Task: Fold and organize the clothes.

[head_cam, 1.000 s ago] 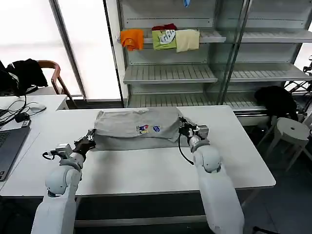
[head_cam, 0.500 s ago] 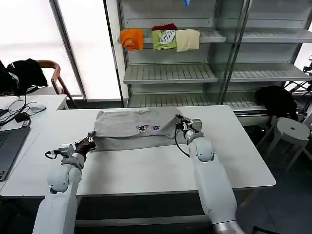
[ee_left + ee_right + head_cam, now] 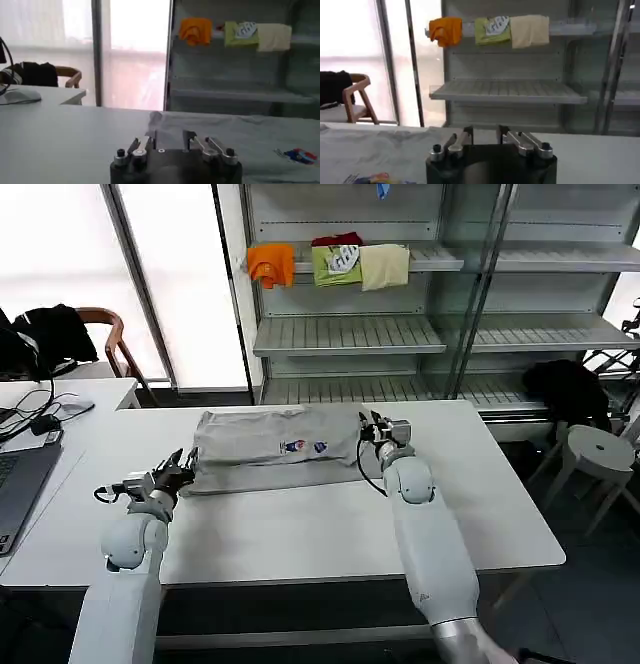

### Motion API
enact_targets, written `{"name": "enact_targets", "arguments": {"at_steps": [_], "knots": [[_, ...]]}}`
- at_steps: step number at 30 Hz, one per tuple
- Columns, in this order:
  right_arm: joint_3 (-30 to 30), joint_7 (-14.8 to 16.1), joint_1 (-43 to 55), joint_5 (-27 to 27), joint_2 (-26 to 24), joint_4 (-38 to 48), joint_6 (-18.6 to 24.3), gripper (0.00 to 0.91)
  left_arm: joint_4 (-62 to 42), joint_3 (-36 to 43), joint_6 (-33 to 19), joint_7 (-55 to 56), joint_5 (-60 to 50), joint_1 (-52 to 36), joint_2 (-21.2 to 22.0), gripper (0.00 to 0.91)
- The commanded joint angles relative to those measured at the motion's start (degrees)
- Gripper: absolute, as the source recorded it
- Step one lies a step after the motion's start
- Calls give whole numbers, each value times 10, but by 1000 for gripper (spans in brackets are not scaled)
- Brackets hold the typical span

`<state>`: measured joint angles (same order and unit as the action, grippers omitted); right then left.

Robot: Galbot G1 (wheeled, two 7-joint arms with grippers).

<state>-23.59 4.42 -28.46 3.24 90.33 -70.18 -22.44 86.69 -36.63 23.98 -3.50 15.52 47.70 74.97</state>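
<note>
Folded into a wide flat band on the far half of the white counter (image 3: 300,529): a light grey short-sleeved cotton shirt (image 3: 270,449) with a small multicoloured chest print facing up, near edge running roughly parallel to the counter's front; seen again in the left wrist view (image 3: 240,135) just beyond the fingers, and in the right wrist view (image 3: 365,147) off to one side with the print at the frame's lower edge. Left pincer (image 3: 182,464) just beside the shirt's left near corner, low over the counter, fingers parted and empty, apart from the cloth. Right pincer (image 3: 368,427) at the shirt's right end, close against the cloth edge, fingers likewise spread with nothing between them, pointing toward the shelving. Behind the counter, a grey metal shelf rack (image 3: 350,334); on its upper shelf an orange folded garment (image 3: 271,264), a green folded garment (image 3: 336,264) and a cream folded garment (image 3: 385,266) side by side. At far left, a wooden chair (image 3: 110,334) draped with black clothing (image 3: 50,334).
</note>
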Motion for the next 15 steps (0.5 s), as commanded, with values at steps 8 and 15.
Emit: {"name": "enact_targets", "arguments": {"at_steps": [8,15], "knots": [[1,15,-115,21,-49,-133,-73,907,25,3,16,-14,-21,38,-7,907],[-19,14,-176,37,-84,-188,-85,907,23,7,15,-24,-32,55,-7,907]]}}
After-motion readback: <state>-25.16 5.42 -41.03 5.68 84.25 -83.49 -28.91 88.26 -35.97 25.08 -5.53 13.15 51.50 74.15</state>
